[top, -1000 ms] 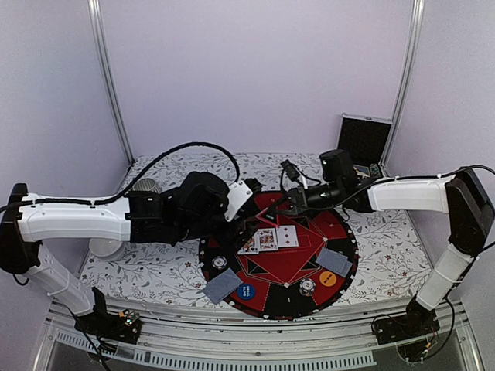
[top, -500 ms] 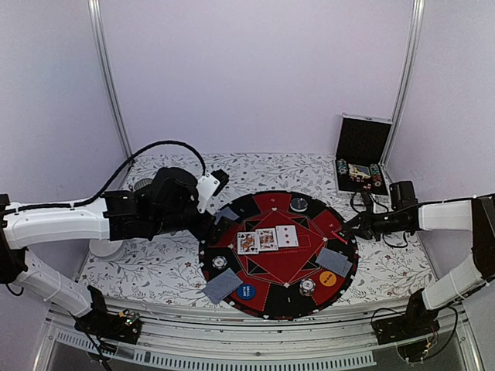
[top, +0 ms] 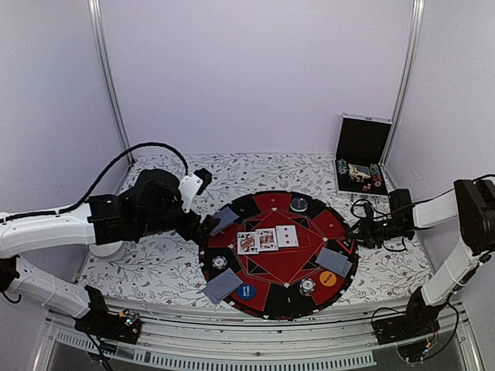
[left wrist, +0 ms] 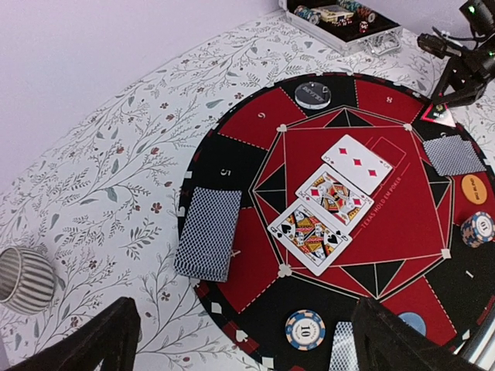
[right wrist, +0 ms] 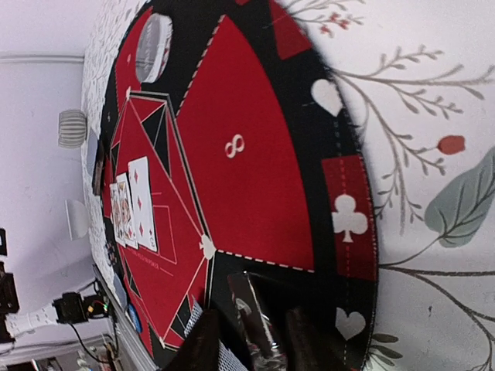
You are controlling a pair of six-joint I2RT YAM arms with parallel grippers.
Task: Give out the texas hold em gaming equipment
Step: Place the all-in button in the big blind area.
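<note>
Setting: a round red-and-black mat [top: 271, 267] lies on a flower-patterned surface [top: 155, 270], with one arm reaching in from each side.
Face-up cards: three face-up cards [top: 267, 239] lie in a row at the mat's centre, edge to edge. Two are court cards and one is a diamond pip card.
Face-down cards: a blue-backed stack [top: 224, 219] sits on the mat's left rim, partly overhanging the surface. A near-left pile [top: 222, 285] lies at the near-left rim and a right pile [top: 333, 261] on the right side.
Chips: one striped left chip [top: 220, 262] rests just beyond the near-left pile. A near chip [top: 308, 287] sits at the near rim.
Markers: the blue disc [top: 246, 291] lies just beside the near-left pile. The orange disc [top: 328, 278] lies between the right pile and the near chip.
Far rim: a dark round button [top: 298, 203].
Left tool: the left tool [top: 207, 226] hovers at the mat's left edge beside the stack, its fingers spread wide with nothing between them.
Right tool: the right tool [top: 357, 230] is low at the mat's right rim with its fingers a little apart. A dark glossy strip shows between them, and I cannot tell whether it is gripped.
Case: the black case [top: 362, 158] stands open at the far right corner, with chips inside.
Cup: a ribbed grey cup [left wrist: 27, 278] stands on the surface left of the mat, well apart from the stack.
</note>
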